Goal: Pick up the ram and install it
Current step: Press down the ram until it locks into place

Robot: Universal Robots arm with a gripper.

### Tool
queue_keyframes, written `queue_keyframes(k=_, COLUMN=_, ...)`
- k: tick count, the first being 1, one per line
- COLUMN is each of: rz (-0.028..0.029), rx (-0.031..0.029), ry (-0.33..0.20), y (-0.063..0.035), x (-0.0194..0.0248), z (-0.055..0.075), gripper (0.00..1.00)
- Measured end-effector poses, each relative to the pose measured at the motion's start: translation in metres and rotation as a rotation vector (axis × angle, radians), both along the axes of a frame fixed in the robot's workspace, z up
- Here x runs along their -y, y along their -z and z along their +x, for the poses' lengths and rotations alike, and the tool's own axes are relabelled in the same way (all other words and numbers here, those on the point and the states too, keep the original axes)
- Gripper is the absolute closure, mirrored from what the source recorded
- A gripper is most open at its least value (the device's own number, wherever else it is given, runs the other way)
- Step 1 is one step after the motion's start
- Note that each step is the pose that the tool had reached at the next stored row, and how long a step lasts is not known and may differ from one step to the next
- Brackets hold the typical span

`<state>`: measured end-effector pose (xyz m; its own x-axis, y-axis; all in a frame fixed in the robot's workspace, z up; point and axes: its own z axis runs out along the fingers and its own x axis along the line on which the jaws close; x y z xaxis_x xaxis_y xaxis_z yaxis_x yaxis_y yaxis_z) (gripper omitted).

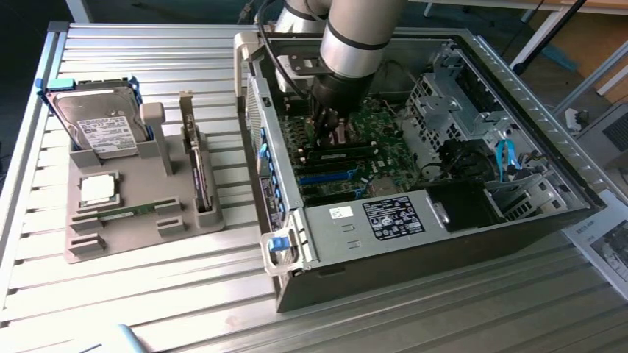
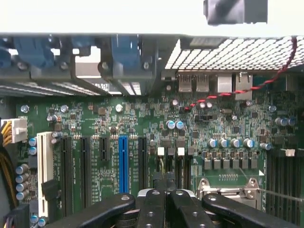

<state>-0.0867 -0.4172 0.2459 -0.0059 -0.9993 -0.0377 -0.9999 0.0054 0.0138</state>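
Here, in the exterior view, a single robot arm reaches down into an open computer case (image 1: 393,243) that lies on its side on a slatted metal table (image 1: 147,309). The gripper (image 1: 329,123) hangs just above the green motherboard (image 1: 378,136), near a pair of long black memory slots (image 1: 339,153).

In the wrist view the gripper (image 2: 166,187) has its two inner fingers (image 2: 153,204) drawn together until they all but meet. The jaws look closed, though whether something thin is pinched edge-on between them is hard to tell from this angle.

Well apart from the case, at about eight o'clock from the gripper in the exterior view, sits a grey parts tray (image 1: 147,173). Near the tray's front edge lies a thin green stick, most likely the ram (image 1: 126,212). It stands on its long edge, held at its ends by two slotted holders, with its long axis running roughly from nine o'clock to three o'clock.

On the same tray:
- A hard drive (image 1: 98,129) stands at twelve o'clock from the ram.
- A square silver processor (image 1: 98,189) lies just beside the ram, at about eleven o'clock.
- A taller card (image 1: 199,176) stands on edge at about two o'clock.

The gripper is inside the case and the stick is on the tray (the case wall stands between them). Judging by that, the ram seems not yet seated in a slot.
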Motion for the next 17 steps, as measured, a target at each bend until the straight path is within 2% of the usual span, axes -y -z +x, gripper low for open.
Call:
queue_keyframes(k=6, rz=0.0, rx=0.0009, ry=0.0, y=0.0001, x=0.0, z=-0.0022, gripper=0.9)
queue_keyframes(k=17, rz=-0.0001, rx=0.0011, ry=0.0, y=0.0088, x=0.0001, z=-0.0022, gripper=0.9)
